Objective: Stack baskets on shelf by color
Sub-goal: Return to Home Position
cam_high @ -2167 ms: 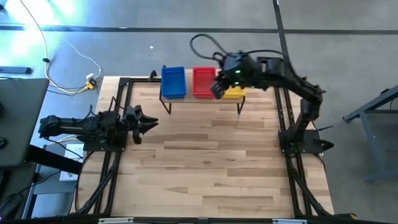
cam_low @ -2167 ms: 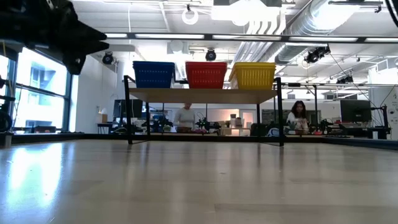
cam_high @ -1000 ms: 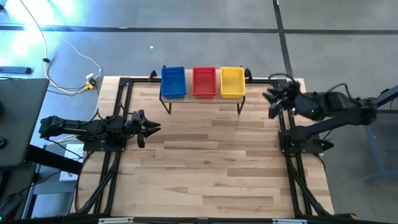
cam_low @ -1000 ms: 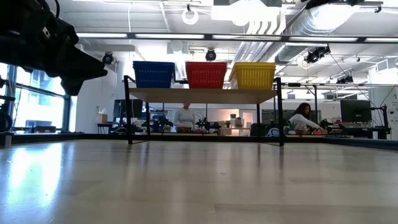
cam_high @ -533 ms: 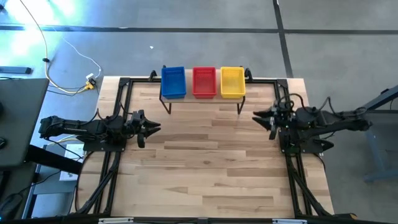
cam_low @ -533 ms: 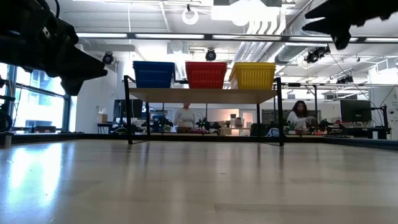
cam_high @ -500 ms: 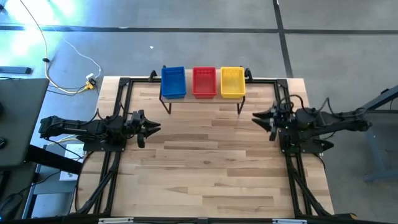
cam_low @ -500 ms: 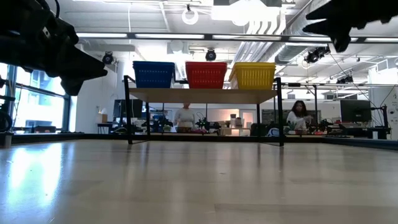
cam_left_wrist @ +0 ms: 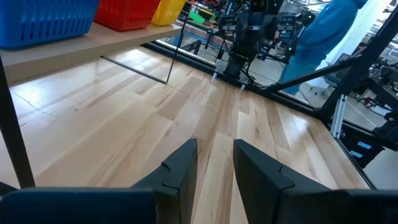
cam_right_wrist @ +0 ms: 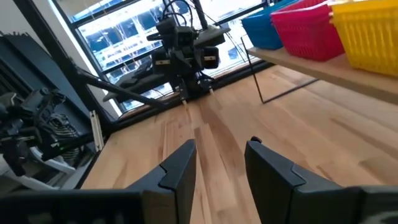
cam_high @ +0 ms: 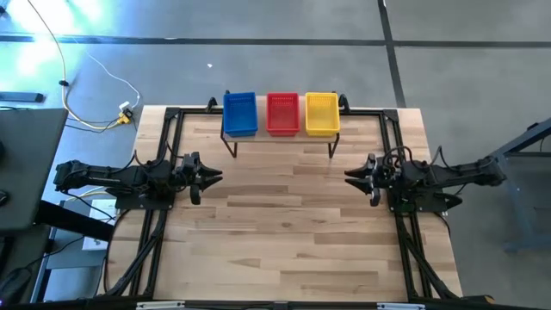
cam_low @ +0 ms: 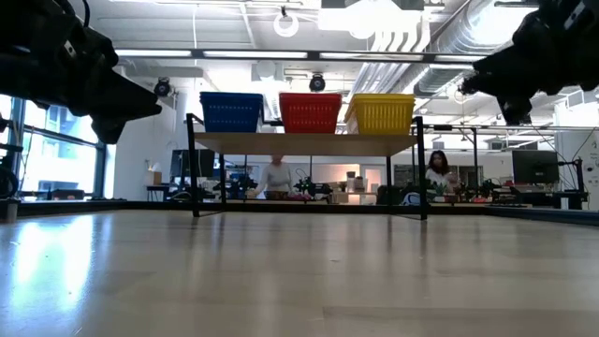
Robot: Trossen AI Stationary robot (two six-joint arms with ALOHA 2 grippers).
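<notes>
On the shelf [cam_high: 281, 135] at the table's far edge, a blue basket [cam_high: 239, 114], a red basket [cam_high: 282, 114] and a yellow basket [cam_high: 322, 114] stand side by side, each colour in its own place. The low view shows the blue basket [cam_low: 231, 111], red basket [cam_low: 310, 111] and yellow basket [cam_low: 382, 112] resting on the plank. My left gripper [cam_high: 211, 176] hovers open over the table's left side. My right gripper [cam_high: 351, 178] hovers open over the right side. Both point toward the table's middle and hold nothing.
Bare wooden tabletop [cam_high: 284, 232] spreads between the two arms and toward the near edge. Black frame rails [cam_high: 155, 241] run along the left and right sides. People [cam_low: 276, 176] show in the room behind the table.
My right gripper has swung from beside the shelf's right end toward the near edge and a little to the right, sinking lower over the table. The baskets have stayed in place on the shelf.
</notes>
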